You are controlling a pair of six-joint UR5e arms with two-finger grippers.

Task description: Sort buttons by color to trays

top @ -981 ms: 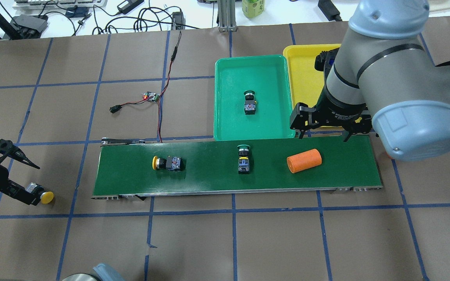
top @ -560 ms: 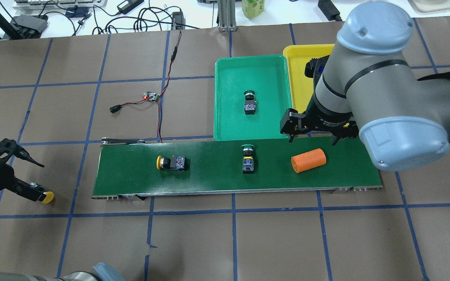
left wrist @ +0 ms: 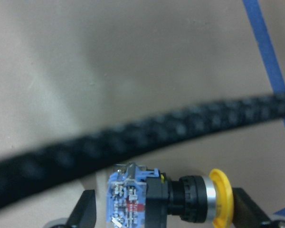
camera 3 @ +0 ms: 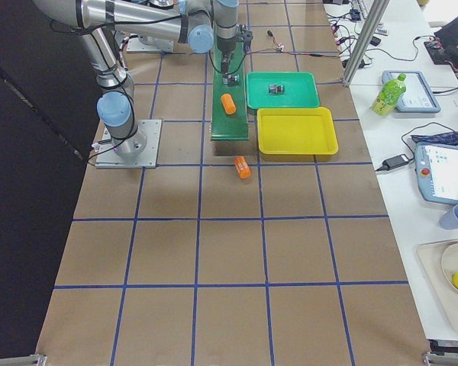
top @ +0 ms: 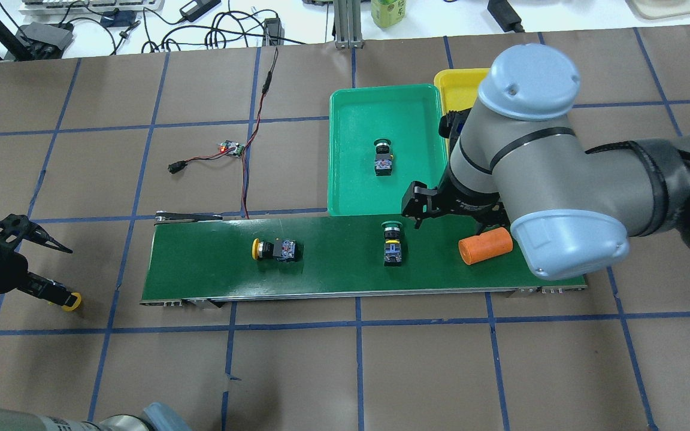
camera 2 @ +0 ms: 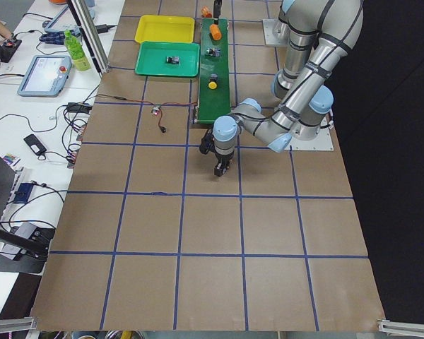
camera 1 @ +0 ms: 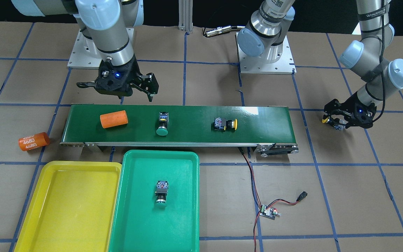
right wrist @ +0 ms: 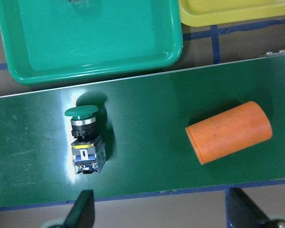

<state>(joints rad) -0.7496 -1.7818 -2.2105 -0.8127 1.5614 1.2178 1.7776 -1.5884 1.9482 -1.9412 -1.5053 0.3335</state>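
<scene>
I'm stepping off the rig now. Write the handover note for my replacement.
Left gripper: open around a yellow button, beyond the conveyor belt's end.
Right gripper: open, over the belt near a green button and an orange cylinder.
Done: second green button lies in the green tray.
Left: the belt's green button and second yellow button, plus the one at the left gripper; yellow tray holds nothing.

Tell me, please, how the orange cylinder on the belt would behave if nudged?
Lying on its curved side, the orange cylinder would probably roll across the conveyor belt. Its smooth, plain surface might slip in a two-finger grip.
</scene>
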